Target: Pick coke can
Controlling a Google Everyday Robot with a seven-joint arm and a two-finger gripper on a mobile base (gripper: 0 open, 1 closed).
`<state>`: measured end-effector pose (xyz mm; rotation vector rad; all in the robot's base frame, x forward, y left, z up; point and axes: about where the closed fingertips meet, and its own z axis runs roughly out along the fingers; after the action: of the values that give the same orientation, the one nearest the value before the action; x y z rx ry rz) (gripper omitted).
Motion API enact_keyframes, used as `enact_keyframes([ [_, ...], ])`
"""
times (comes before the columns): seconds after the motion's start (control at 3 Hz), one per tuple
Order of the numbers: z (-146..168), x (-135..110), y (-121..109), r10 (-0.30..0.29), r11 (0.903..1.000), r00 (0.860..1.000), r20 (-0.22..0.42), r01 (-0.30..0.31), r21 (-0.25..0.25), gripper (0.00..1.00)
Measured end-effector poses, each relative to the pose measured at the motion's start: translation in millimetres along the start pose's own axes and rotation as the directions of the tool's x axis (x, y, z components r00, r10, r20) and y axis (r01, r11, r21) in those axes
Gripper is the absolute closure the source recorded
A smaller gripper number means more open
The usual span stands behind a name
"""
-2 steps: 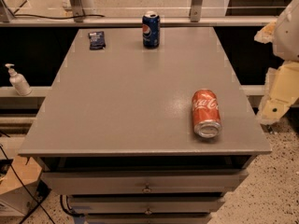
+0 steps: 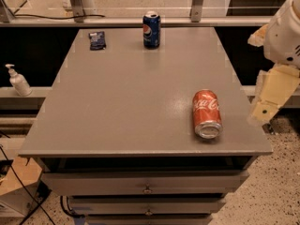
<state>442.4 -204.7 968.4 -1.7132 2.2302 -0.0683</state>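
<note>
Looking across from the left, I see a white pump bottle (image 2: pixel 18 81) standing upright on a low ledge beside the grey surface (image 2: pixel 122 107), apart from everything on top. Below it, at the lower left corner, a piece of brown cardboard (image 2: pixel 8 182) sits on the floor with dark cables running near it.

On the surface itself, a small dark blue packet (image 2: pixel 97 40) lies flat near the far left corner. Just to its right, also along the far edge, a blue Pepsi can (image 2: pixel 151 29) stands upright. The two are near each other but not touching.

Further right and much closer to the front edge lies the coke can (image 2: pixel 206 113). It is on its side near the front right corner, its long axis running roughly front to back, with the white script facing up and one silver end turned toward the front edge. Nothing touches it, and it is well apart from the Pepsi can.

Under the surface, drawer fronts (image 2: pixel 147 184) with small knobs are stacked one below another.

My claw (image 2: pixel 269 97) is at the far right, past the right edge of the surface and beside the coke can, apart from it. It is cream-coloured and slants downward from my white arm (image 2: pixel 285 32). It grasps nothing, and it is released.
</note>
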Motion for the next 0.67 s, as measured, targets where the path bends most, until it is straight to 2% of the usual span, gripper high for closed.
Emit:
enact_keyframes([
  [0.33, 18.3, -15.8, 2.2, 0.051, 0.9981, 0.998, 0.036, -0.049, -0.036, 0.0],
  [0.67, 40.4, -22.8, 2.0, 0.161, 0.9835, 0.984, 0.075, -0.153, -0.096, 0.0],
])
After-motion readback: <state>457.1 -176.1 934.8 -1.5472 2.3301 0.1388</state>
